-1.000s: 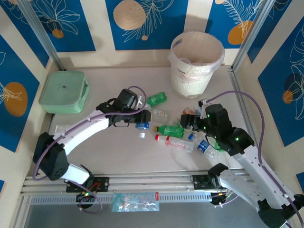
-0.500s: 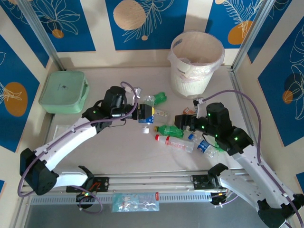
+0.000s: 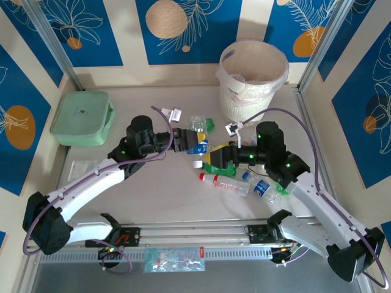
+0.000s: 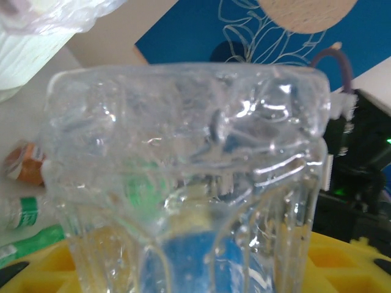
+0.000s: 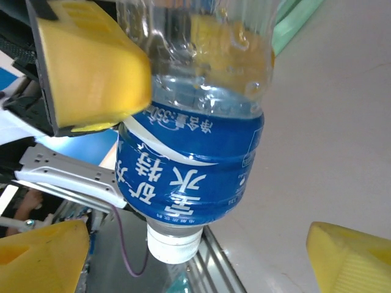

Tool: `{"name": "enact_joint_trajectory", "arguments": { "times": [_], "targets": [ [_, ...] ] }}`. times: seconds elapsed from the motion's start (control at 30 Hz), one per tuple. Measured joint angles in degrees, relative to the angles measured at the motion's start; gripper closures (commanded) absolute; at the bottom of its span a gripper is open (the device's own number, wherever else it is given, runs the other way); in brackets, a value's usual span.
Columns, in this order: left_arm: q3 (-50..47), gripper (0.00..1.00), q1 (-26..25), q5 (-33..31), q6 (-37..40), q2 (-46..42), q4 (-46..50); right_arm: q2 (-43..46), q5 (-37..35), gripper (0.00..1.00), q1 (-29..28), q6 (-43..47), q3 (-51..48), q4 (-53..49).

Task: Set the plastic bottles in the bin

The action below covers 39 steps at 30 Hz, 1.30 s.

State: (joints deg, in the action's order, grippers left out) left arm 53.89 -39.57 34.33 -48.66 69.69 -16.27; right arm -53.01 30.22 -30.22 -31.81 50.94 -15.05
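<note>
From above, the left hand point(image 3: 190, 142) is clenched on a clear blue-labelled bottle point(image 3: 198, 139), held over the middle of the tabletop point(image 3: 153, 189), well short of the bin point(image 3: 244, 107); the right hand point(image 3: 215, 157) sits just beside it, fingers spread; other bottles point(image 3: 225, 183) lie on the tabletop near the right arm.

Left wrist: the bottle's crumpled clear body is close up, with yellow fingers point(image 4: 345, 259) low at either side; the bin's white wall is at upper left.

Right wrist: the bottle hangs cap down, with one left-hand finger point(image 5: 91, 67) pressed on it; the right hand's own fingertips point(image 5: 351, 256) stand wide apart, touching nothing.
</note>
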Motion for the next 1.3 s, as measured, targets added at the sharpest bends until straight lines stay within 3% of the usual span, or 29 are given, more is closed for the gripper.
{"name": "enact_joint_trajectory", "arguments": {
  "times": [0.27, 0.37, 0.57, 0.67, 0.73, 0.9, 1.0, 1.17, 1.3],
  "targets": [
    [-0.6, 0.62, 0.0, -0.1, -3.1, -1.4, -6.0, -1.9, 7.7, 0.2, -1.2, -5.0, -1.9, 10.3],
    [-0.8, 0.62, 0.0, -0.2, -4.6, -1.4, -8.2, -3.1, 8.3, 0.24, -2.2, -6.3, -2.0, 12.1],
    [-1.3, 0.62, 0.0, -0.4, -7.0, -1.4, -11.9, -5.3, 8.7, 0.45, -3.4, -8.6, -2.0, 16.2],
    [-1.7, 0.62, 0.0, -0.8, -7.1, -1.4, -12.3, -6.3, 8.7, 0.46, -4.6, -9.1, -2.0, 17.8],
    [-2.0, 0.62, 0.0, -1.0, -7.3, -1.3, -12.5, -6.8, 8.7, 0.52, -5.4, -9.4, -2.0, 18.5],
    [-2.3, 0.6, 0.0, -1.9, -7.4, -1.3, -13.4, -7.2, 8.6, 0.81, -6.0, -10.7, -2.0, 19.3],
    [-2.3, 0.57, 0.1, -2.2, -7.5, -1.3, -13.4, -7.2, 8.3, 0.89, -5.9, -11.1, -2.0, 19.6],
    [-2.3, 0.44, 0.1, -2.4, -7.4, -1.3, -13.3, -7.2, 8.2, 0.96, -5.9, -11.1, -2.0, 19.7],
    [-2.3, 0.23, 0.0, -2.4, -7.0, -1.4, -12.9, -6.8, 7.6, 0.98, -5.7, -11.0, -2.1, 19.1]
  ]
}}
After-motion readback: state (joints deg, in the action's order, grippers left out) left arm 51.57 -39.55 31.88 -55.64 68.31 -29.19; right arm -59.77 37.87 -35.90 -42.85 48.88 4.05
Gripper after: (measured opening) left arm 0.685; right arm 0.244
